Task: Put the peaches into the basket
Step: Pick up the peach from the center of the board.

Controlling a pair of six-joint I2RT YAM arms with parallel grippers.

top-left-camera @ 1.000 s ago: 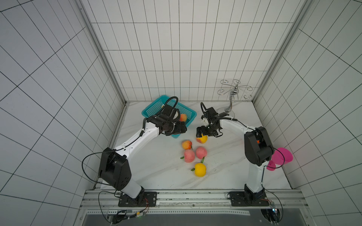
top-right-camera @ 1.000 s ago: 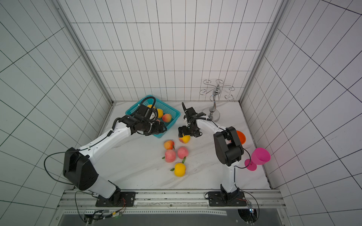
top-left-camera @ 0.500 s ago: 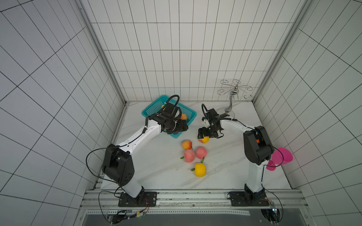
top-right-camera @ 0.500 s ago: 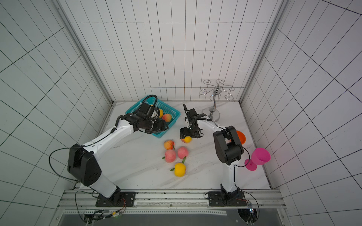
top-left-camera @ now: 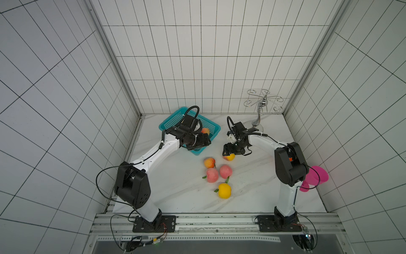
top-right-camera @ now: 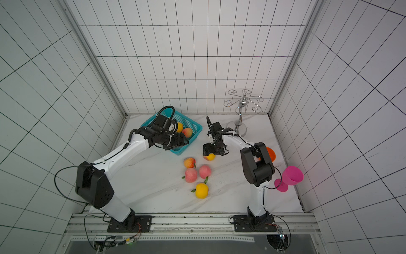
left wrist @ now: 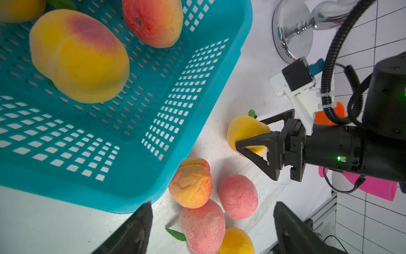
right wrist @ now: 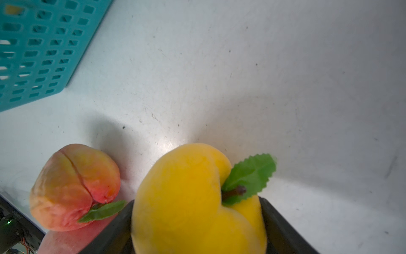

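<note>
My right gripper [top-left-camera: 229, 154] [right wrist: 197, 222] is shut on a yellow peach [top-left-camera: 230, 157] [top-right-camera: 210, 157] [right wrist: 189, 198] low over the table, right of the teal basket [top-left-camera: 216, 128] [top-right-camera: 198, 129] [left wrist: 239, 48]. At least three peaches [top-right-camera: 179, 127] [left wrist: 79, 57] lie inside the basket. Several more peaches [top-left-camera: 209, 162] [top-right-camera: 191, 175] [left wrist: 238, 195] sit in a cluster on the table. My left gripper [top-left-camera: 204, 141] [left wrist: 211, 228] hangs open and empty over the basket's near corner, its fingers [left wrist: 136, 231] wide apart above that cluster.
A chrome cup rack [top-left-camera: 262, 103] stands at the back right. A pink goblet [top-right-camera: 290, 178] and an orange bowl [top-right-camera: 270, 154] sit by the right arm's base. White tiled walls close in the marble table [top-left-camera: 175, 193].
The right gripper's jaws have closed onto the yellow peach. The left arm has shifted slightly, and its gripper stays over the basket's near corner.
</note>
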